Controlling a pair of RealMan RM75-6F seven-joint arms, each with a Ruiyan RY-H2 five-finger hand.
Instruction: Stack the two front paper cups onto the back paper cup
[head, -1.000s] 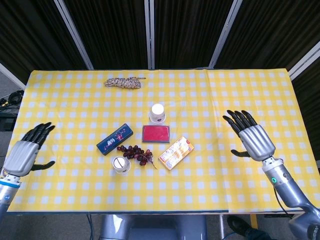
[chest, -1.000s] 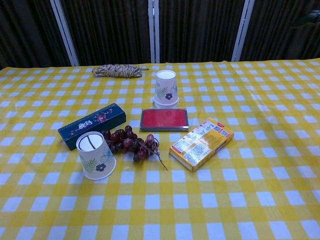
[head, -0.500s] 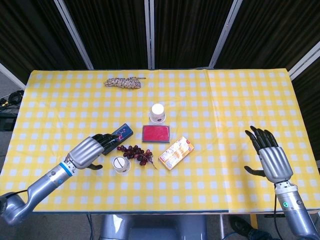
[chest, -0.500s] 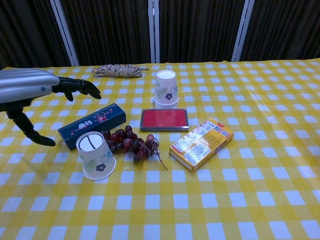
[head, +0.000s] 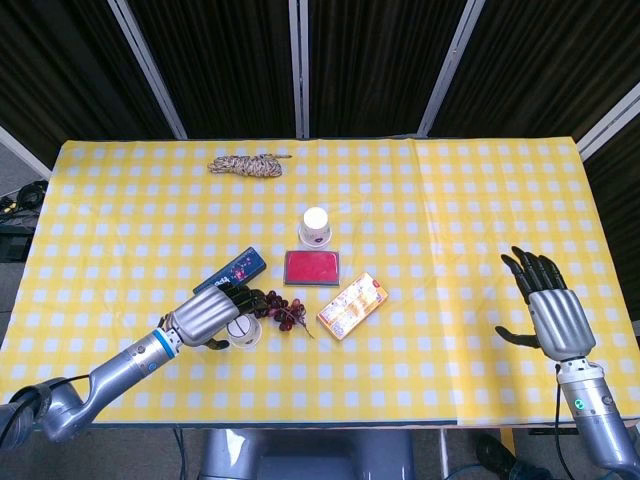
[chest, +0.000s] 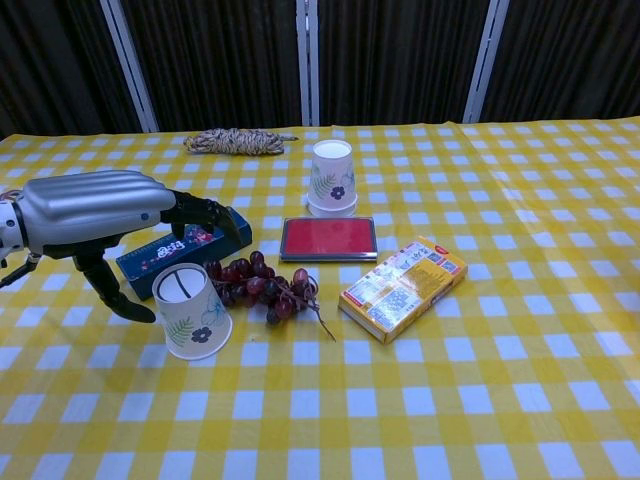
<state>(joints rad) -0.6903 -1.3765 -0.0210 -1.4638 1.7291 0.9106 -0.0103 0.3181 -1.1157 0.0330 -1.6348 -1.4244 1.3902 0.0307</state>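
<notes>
An upside-down paper cup with a flower print (chest: 193, 312) stands at the front left, also seen from above (head: 240, 332). A second upside-down cup (chest: 332, 178) stands further back near the middle (head: 315, 227). My left hand (chest: 100, 215) hovers just left of and above the front cup, fingers (chest: 215, 215) stretched over it and thumb down beside it, holding nothing; from the head view the left hand (head: 205, 315) partly overlaps the cup. My right hand (head: 550, 310) is open near the table's right front edge, far from both cups.
A dark blue box (chest: 185, 250) lies under my left fingers. Red grapes (chest: 262, 285) lie right beside the front cup. A red flat case (chest: 328, 239), a yellow packet (chest: 403, 288) and a coil of rope (chest: 238, 141) lie further off.
My left hand has swung in from the table's left edge to the front cup. My right hand has drawn back toward the right front edge. The cups have not moved.
</notes>
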